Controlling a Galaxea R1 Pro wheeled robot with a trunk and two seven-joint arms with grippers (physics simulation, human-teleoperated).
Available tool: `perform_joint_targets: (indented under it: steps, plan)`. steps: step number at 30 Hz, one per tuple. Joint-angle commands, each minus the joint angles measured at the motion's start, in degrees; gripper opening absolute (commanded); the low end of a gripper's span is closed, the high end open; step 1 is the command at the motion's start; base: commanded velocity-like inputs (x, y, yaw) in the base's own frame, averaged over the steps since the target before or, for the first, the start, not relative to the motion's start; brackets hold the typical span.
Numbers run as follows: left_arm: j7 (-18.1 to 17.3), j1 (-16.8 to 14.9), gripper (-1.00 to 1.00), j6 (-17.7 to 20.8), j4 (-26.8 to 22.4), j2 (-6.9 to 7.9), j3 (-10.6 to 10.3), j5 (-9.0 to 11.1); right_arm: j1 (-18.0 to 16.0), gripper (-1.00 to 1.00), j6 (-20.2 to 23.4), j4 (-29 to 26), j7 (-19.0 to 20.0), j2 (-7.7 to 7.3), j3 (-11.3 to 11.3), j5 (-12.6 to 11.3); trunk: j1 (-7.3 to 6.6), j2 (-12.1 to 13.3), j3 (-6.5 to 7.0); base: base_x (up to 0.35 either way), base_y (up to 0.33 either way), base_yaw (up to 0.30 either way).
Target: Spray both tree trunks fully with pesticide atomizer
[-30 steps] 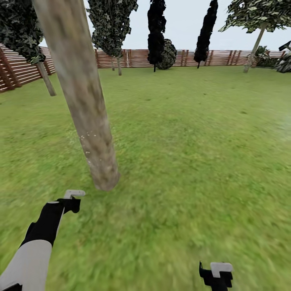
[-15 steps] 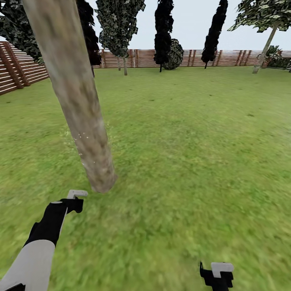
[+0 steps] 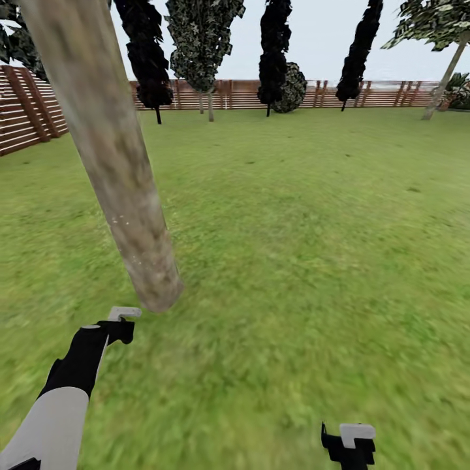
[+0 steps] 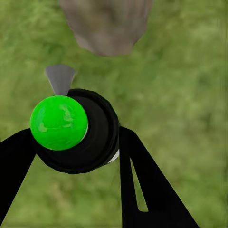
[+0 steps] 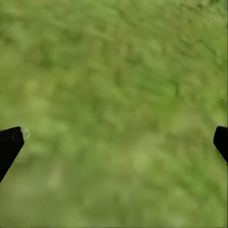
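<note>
With the view swung slightly leftward since a second ago, the pesticide atomizer (image 4: 71, 130) is kept pinched in the left gripper (image 4: 76, 156) near the tree trunk (image 3: 111, 156), where few specks are seen, while the right gripper (image 5: 114, 142) is held spread over grass (image 3: 313, 248).

Atomizer (image 4: 76, 130) in left claw (image 4: 78, 156), near trunk (image 4: 105, 23)

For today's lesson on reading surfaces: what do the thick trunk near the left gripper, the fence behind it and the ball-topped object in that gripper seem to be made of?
Trunk: bark-like, matt, mottled grey-beige, dotted with whitish specks low down.
Fence: apparently wood, brown horizontal slats on posts.
Atomizer in the left gripper: probably plastic; its green ball shows glossy highlights, its black body a dull sheen, with a grey nozzle.
</note>
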Motion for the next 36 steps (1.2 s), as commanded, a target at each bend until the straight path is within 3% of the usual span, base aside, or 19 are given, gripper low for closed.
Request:
perform_joint_targets:
  steps: [1,9,23,36]
  plan:
    - [0.0,0.0,-1.0,0.0,0.0,-0.02,0.0,0.0,0.0,1.0,0.0,0.0,0.0,0.0,0.0,0.0,0.0,0.0,0.0,0.241,-0.18,0.269]
    - [0.0,0.0,-1.0,0.0,0.1,-0.05,-0.1,0.1,0.0,1.0,0.0,0.0,0.0,0.0,0.0,0.0,0.0,0.0,0.0,0.243,-0.178,0.273]
    - [0.0,0.0,-1.0,0.0,0.2,-0.05,-0.2,0.1,0.0,1.0,0.0,0.0,0.0,-0.1,0.0,0.0,0.0,0.0,0.0,0.238,-0.178,0.023]
    - [0.0,0.0,-1.0,0.0,0.2,-0.13,-0.3,0.2,0.0,1.0,0.0,0.0,0.0,0.0,0.0,0.0,0.0,0.0,0.0,0.117,-0.25,0.213]
